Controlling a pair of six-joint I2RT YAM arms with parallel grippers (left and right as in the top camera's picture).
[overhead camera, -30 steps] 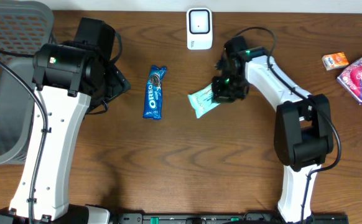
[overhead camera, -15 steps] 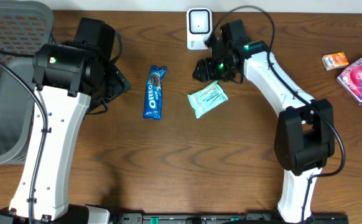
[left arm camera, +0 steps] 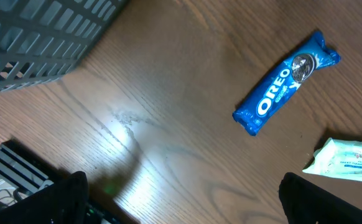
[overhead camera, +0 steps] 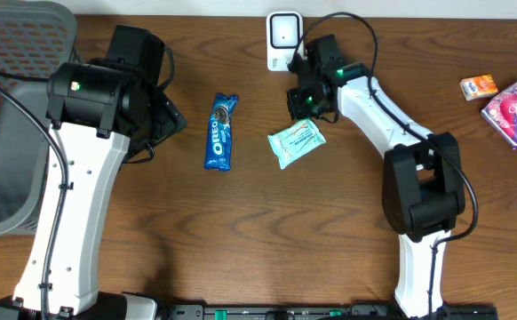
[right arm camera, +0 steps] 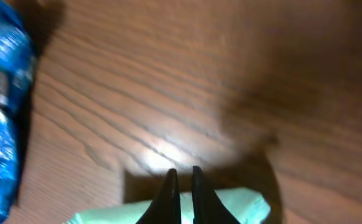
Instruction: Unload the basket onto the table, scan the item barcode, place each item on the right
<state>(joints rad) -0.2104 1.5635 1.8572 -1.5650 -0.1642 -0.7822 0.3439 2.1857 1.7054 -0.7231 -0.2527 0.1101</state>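
A mint-green packet [overhead camera: 298, 142] lies flat on the wooden table, just below the white barcode scanner [overhead camera: 283, 40] at the back edge. My right gripper [overhead camera: 299, 100] hovers between the scanner and the packet, shut and holding nothing. In the right wrist view its fingertips [right arm camera: 182, 173] are pressed together above the packet [right arm camera: 243, 208]. A blue Oreo pack [overhead camera: 221, 132] lies to the packet's left. My left gripper [left arm camera: 181, 199] is open wide over bare wood, with the Oreo pack [left arm camera: 287, 82] and the packet [left arm camera: 349, 160] ahead of it.
A grey mesh basket [overhead camera: 10, 116] stands at the table's left edge. An orange box [overhead camera: 477, 86] and a pink packet [overhead camera: 514, 108] lie at the far right. The Oreo pack [right arm camera: 0, 124] shows at the left of the right wrist view.
My right gripper let go of the mint-green packet, which now rests on the table. It moved up and left toward the scanner, opening and then shutting empty. The left arm stayed still.
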